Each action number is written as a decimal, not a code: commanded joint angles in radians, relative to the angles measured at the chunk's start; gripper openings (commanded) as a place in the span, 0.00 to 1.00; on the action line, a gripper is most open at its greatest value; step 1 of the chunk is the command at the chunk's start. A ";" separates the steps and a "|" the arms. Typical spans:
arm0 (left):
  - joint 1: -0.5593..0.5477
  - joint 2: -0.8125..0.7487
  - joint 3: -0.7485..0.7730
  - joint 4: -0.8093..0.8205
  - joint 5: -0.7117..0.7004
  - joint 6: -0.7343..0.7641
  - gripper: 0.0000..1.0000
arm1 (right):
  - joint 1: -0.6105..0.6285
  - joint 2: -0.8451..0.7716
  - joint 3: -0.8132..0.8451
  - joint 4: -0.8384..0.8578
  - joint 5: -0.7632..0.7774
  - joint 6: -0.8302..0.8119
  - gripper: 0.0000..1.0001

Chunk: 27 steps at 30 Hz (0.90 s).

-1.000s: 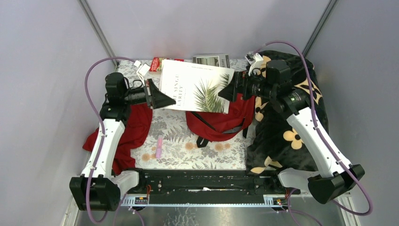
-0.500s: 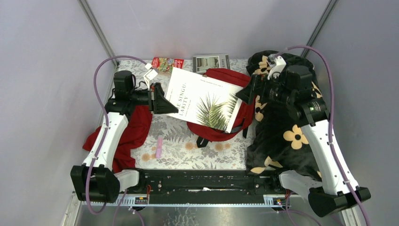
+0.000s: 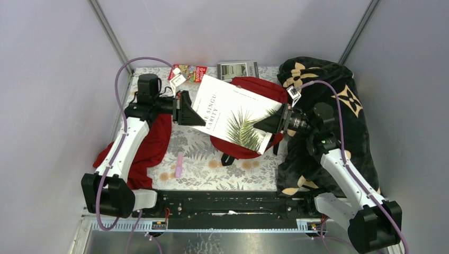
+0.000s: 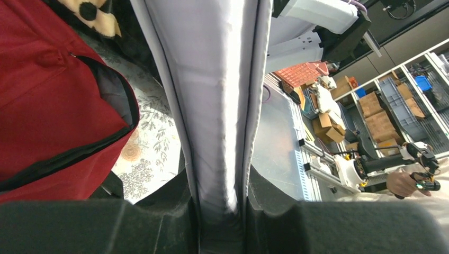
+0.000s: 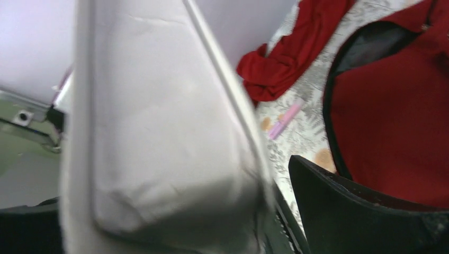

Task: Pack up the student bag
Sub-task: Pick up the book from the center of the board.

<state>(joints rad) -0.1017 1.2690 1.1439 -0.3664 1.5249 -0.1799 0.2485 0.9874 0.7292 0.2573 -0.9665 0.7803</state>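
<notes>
The student bag (image 3: pixel 258 88) is a dark-red backpack lying in the middle of the floral cloth, its black-zippered mouth showing grey lining in the left wrist view (image 4: pixel 114 100). A white book with a palm-leaf cover (image 3: pixel 233 112) hangs tilted above the bag. My left gripper (image 3: pixel 191 112) is shut on the book's left edge, which runs edge-on between its fingers (image 4: pixel 222 196). My right gripper (image 3: pixel 269 124) is at the middle of the book's right edge. In the right wrist view (image 5: pixel 169 211) its jaws stand apart, with a gap between the book (image 5: pixel 159 121) and the right finger (image 5: pixel 360 211).
A thin red cloth (image 3: pixel 153 143) lies at the left under my left arm. A black blanket with tan flowers (image 3: pixel 328 143) is heaped at the right. A pink pen-like stick (image 3: pixel 179 165) lies near the front. A grey booklet (image 3: pixel 238 69) and a red packet (image 3: pixel 190 71) lie at the back.
The book has moved toward the near right and dropped lower over the bag, uncovering its far part. My right arm has come down and nearer. My left gripper has moved right.
</notes>
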 commanded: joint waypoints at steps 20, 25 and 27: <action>-0.102 0.270 0.266 -0.145 -0.618 0.031 0.77 | -0.003 -0.066 0.282 -0.589 0.560 -0.123 0.17; -0.172 0.240 0.224 -0.188 -0.981 0.148 0.91 | -0.003 -0.133 0.344 -0.709 0.851 -0.110 0.14; -0.225 0.217 0.194 -0.158 -1.075 0.185 0.98 | -0.003 -0.169 0.353 -0.722 0.940 -0.105 0.14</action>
<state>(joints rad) -0.2451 1.5372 1.3739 -0.5083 0.7872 -0.1116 0.2474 0.8917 1.0283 -0.2955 -0.3439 0.7330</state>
